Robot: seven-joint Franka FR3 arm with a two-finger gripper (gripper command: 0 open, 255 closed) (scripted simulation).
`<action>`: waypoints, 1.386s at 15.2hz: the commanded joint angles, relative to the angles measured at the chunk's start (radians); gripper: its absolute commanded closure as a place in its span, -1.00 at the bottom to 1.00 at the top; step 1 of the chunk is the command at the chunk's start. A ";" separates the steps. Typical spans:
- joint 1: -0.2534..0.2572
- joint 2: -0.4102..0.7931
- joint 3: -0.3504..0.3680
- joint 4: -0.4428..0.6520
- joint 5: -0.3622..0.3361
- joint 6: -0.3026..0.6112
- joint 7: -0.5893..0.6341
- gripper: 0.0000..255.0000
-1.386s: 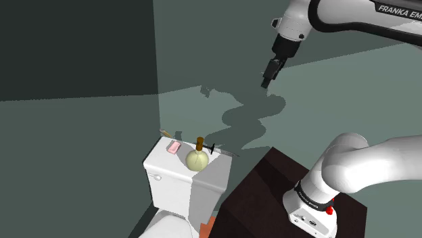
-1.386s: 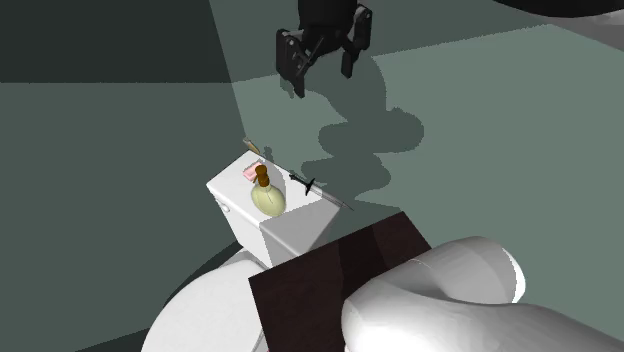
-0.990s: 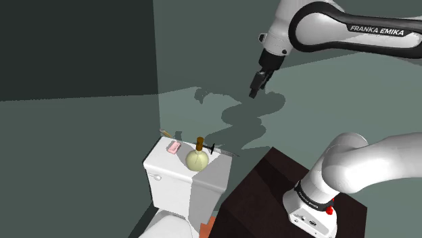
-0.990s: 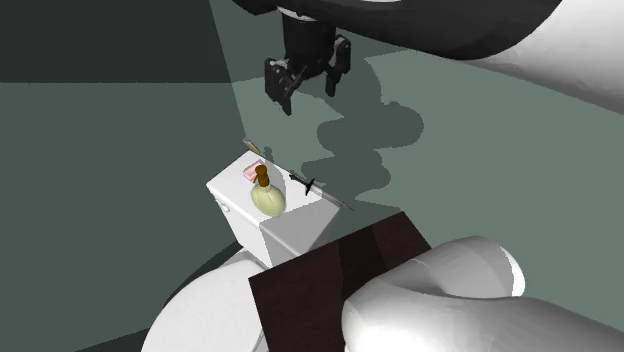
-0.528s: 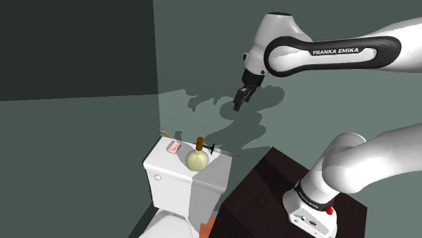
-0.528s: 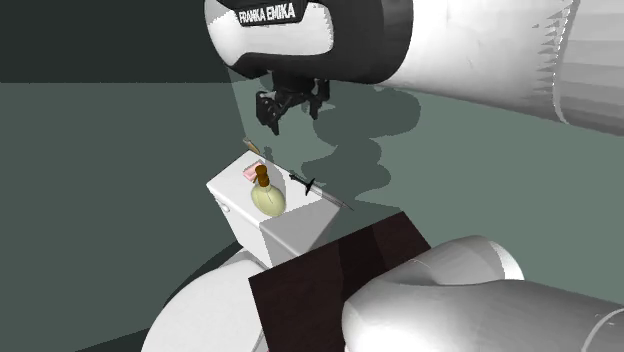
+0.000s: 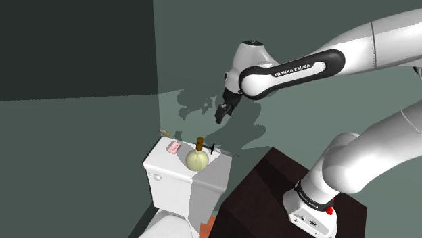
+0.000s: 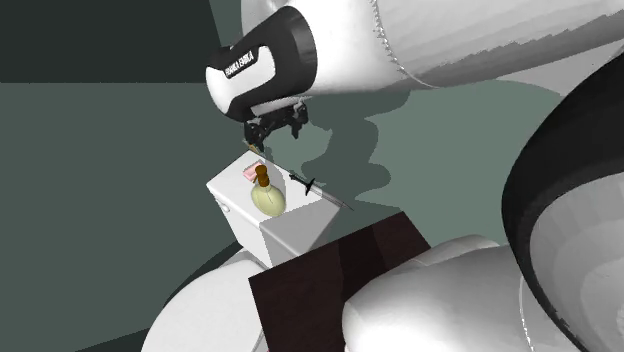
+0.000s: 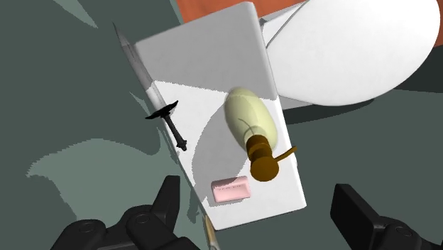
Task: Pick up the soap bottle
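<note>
Soap bottle (image 7: 197, 158) stands upright on the white lid of the toilet tank (image 7: 161, 177), a little left of centre and below the middle of the shoulder view. It has a pale yellow-green, bulb-shaped body with a brown pump head on a short neck. I judge it light and stiff enough to take a firm squeeze. The round, smooth body looks likely to slide out of a pinch placed too high or too low. The pump head looks too narrow and loose to trust. I would close across the widest part of the body, with the brown collar above as a stop. It may also tip easily if I nudge it on one side first.

A pink soap bar (image 7: 174, 146) lies just beside the bottle on the lid, toward the frame's left. A small black-hilted dagger (image 7: 215, 148) lies near it on the other side, apart from the bottle. Neither sits in the path of a grasp across the body.

My fingers (image 9: 169, 200) are spread wide apart, holding nothing and touching nothing. In the shoulder view they hang near the frame's centre, above the bottle and slightly to its right, well clear of the lid.
</note>
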 commanded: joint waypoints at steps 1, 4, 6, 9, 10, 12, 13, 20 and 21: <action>0.002 0.069 0.009 0.001 0.002 0.074 0.012 -1.00; 0.005 0.184 0.022 0.022 -0.001 0.172 0.033 -1.00; 0.007 0.264 0.029 0.044 -0.008 0.233 0.049 -1.00; 0.013 0.385 0.036 0.087 -0.024 0.316 0.077 -1.00; 0.016 0.426 0.036 0.104 -0.031 0.341 0.087 -1.00; 0.024 0.508 0.035 0.143 -0.046 0.388 0.106 -1.00; 0.028 0.532 0.034 0.156 -0.050 0.400 0.112 -1.00; 0.038 0.621 0.020 0.157 -0.072 0.487 0.125 -1.00; 0.039 0.628 0.019 0.157 -0.074 0.494 0.126 -1.00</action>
